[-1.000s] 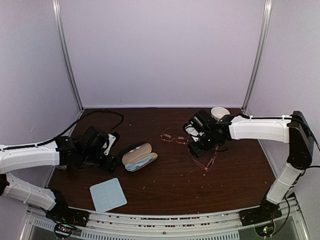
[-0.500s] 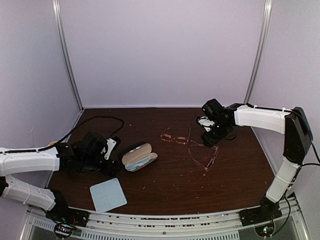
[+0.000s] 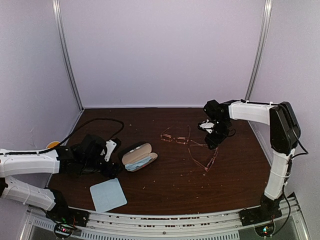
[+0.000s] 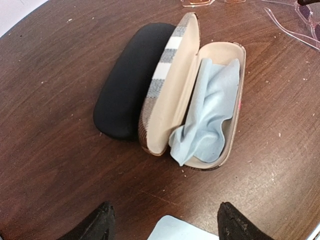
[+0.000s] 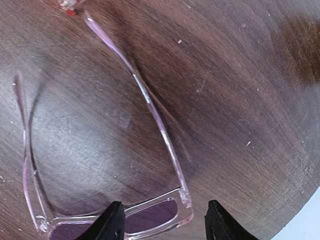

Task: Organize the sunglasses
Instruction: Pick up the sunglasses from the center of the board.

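Two pairs of sunglasses lie mid-table: one pair [image 3: 176,136] further back, the other [image 3: 205,158] nearer, its temple arms spread. In the right wrist view the nearer pair [image 5: 150,100] has a pale pink frame and purple lenses. My right gripper [image 3: 212,141] [image 5: 165,225] hangs open just above one lens corner, which lies between its fingertips; nothing is gripped. My left gripper [image 3: 109,159] [image 4: 165,227] is open and empty, a short way left of the open plaid case [image 3: 140,156] [image 4: 200,100]. A crumpled blue cloth [image 4: 210,115] fills the case.
A shut black case [image 4: 130,80] lies against the plaid case's lid. A flat light-blue cloth [image 3: 108,194] lies near the front edge, its corner [image 4: 175,231] just below my left fingers. A black cable [image 3: 102,121] loops at the back left. Walls enclose three sides.
My right arm has swung back and to the right, carrying its gripper off the far pair to the right-hand pair. My left gripper has drifted slightly toward the front. Neither pair has moved.
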